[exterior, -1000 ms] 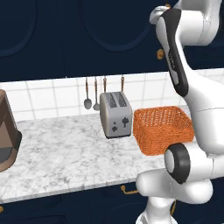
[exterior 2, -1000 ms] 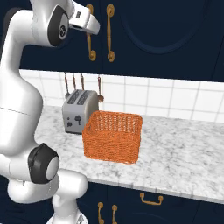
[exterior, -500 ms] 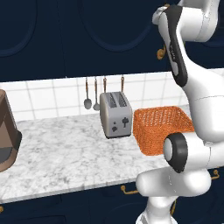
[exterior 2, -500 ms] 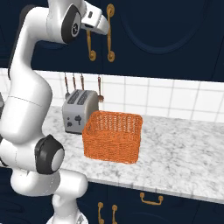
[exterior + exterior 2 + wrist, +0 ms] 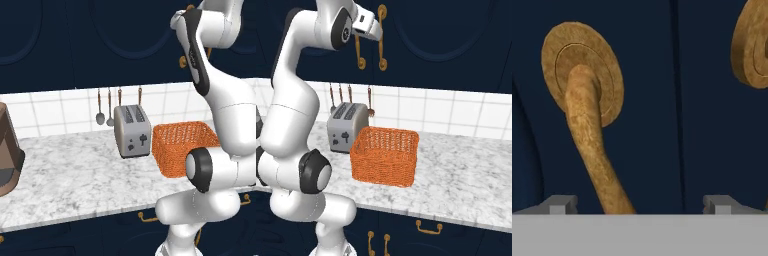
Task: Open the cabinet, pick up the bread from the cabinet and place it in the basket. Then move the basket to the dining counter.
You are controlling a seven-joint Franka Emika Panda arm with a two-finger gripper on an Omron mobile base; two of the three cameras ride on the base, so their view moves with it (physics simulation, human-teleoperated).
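Marble worktop [image 5: 75, 180] under closed navy cabinet [image 5: 125, 40]; orange basket [image 5: 182, 147] just beside toaster [image 5: 132, 131]. From right base view: gripper [image 5: 372, 34] raised at brass handles [image 5: 382, 37], basket [image 5: 385, 156] near front edge. From hand view: left handle [image 5: 587, 135] rose between spread fingertips [image 5: 559, 204], nothing gripped yet. Bread presumably behind doors. Handle judged rigid, smooth; best clamped mid-bar. Basket likely light, slightly flexible.

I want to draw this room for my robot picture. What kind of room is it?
It looks like a kitchen. A silver toaster stands on a marble worktop, cooking spoons hang on the white tiled wall, and dark navy cabinets with brass handles hang above.
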